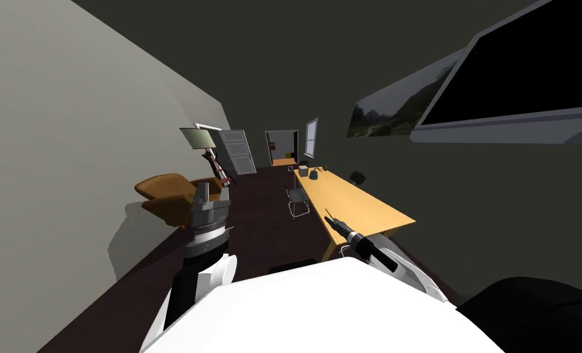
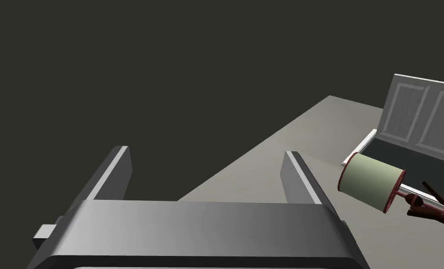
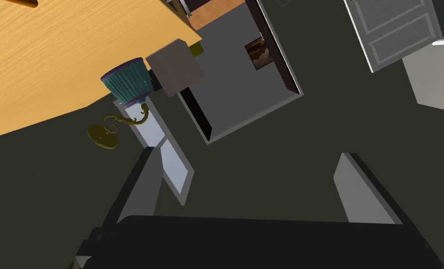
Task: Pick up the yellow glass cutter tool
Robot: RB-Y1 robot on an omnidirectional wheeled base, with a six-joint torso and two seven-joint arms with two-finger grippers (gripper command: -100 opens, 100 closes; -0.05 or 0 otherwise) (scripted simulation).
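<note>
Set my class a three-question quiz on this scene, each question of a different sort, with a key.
1. True or false: the left gripper is shut on a tool.
2. What stands at the far end of the wooden table? A) teal-shaded lamp B) kettle C) vase
3. Fill in: the brown armchair stands on the robot's ___ side.
Key: 1 false, its fingers stand apart, empty; 2 A; 3 left.

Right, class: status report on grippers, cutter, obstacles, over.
Left gripper open, raised. Right gripper open, by wooden table's near end. Cutter not held, too small to spot. Teal lamp, grey box at far end.
</note>
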